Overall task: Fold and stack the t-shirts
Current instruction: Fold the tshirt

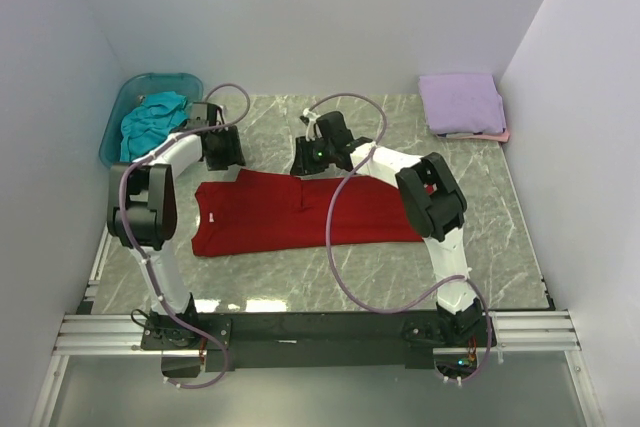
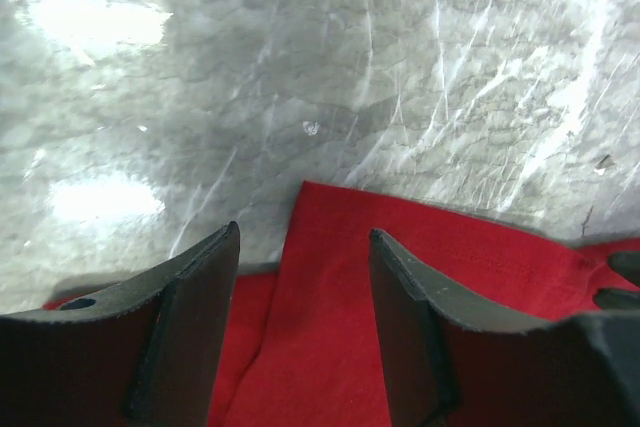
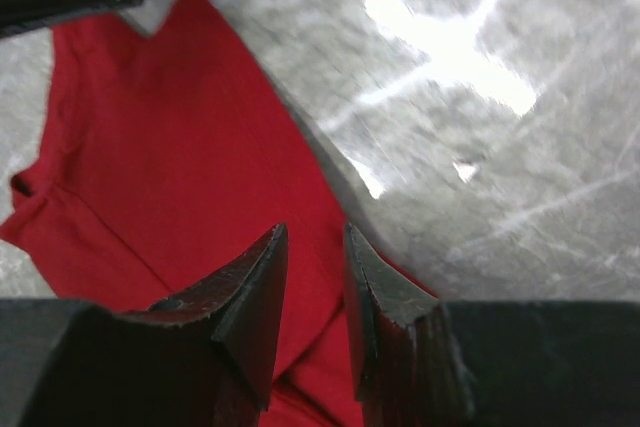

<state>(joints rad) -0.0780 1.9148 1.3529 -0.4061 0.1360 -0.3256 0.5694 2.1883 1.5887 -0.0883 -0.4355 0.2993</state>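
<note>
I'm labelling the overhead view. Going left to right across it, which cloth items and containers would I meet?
Blue-green plastic tub holding the teal t-shirt → deep red t-shirt spread on the table → folded lavender t-shirt at the far right, stacked on a pale pink t-shirt.

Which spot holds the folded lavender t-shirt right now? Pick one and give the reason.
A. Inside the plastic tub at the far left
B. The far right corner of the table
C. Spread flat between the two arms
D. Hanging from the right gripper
B: in the top view the folded lavender t-shirt lies at the table's far right corner on a pale pink one, while the red t-shirt is the one spread between the arms.
</note>
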